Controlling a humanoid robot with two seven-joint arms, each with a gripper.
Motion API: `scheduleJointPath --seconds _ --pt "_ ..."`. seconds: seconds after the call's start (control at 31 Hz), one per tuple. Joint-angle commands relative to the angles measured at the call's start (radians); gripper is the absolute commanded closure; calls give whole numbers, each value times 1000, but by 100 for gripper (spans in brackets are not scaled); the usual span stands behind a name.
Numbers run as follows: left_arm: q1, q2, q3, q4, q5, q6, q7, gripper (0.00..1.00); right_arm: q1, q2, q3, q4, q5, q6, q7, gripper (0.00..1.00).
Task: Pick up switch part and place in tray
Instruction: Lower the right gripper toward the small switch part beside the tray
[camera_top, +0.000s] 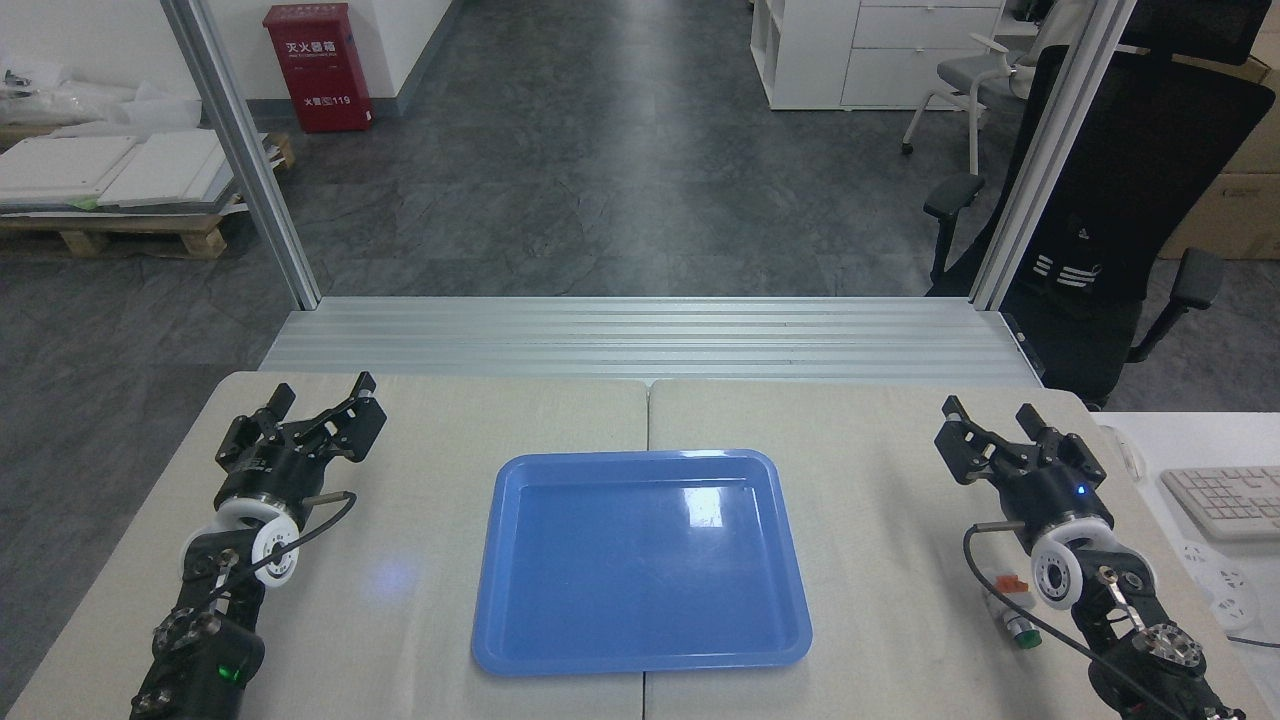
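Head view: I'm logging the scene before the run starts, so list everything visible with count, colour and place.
tray: 1, blue, table centre, nothing in it
switch: 1, white with orange tab and green button, on table under right arm
tables: 2, beige, foreground
keyboard: 1, white, far right
chairs: 2, one black, one grey, right background
red box: 1, far left on floor
pallet: 1, wooden, left, white boards on top
left tool: 1, black, open, left of tray
right tool: 1, black, open, right of tray
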Motion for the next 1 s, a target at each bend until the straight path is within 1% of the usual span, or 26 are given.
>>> scheduleJointPath --seconds 0.0,0.16,0.29,0.35,0.71,0.77,0.97 --pt "0 1 -1 0 -5 0 -2 0 -31 -8 1 1 0 39 10 6" --pt "0 1 0 0 0 0 0 0 -36 -14 0 1 0 39 10 5" --pt "0 1 -1 0 0 0 -2 0 -37 -51 -2 1 -3 33 8 5" --pt "0 1 0 0 0 0 -2 0 -39 -57 -2 1 -4 30 8 5" --pt "0 0 0 0 0 0 -2 0 -42 -53 0 0 -4 33 10 5" --pt "0 0 0 0 0 0 -2 0 -40 -48 0 0 -4 33 10 2" --pt "0 1 -1 0 0 0 -2 0 -37 -51 1 0 -4 31 10 1"
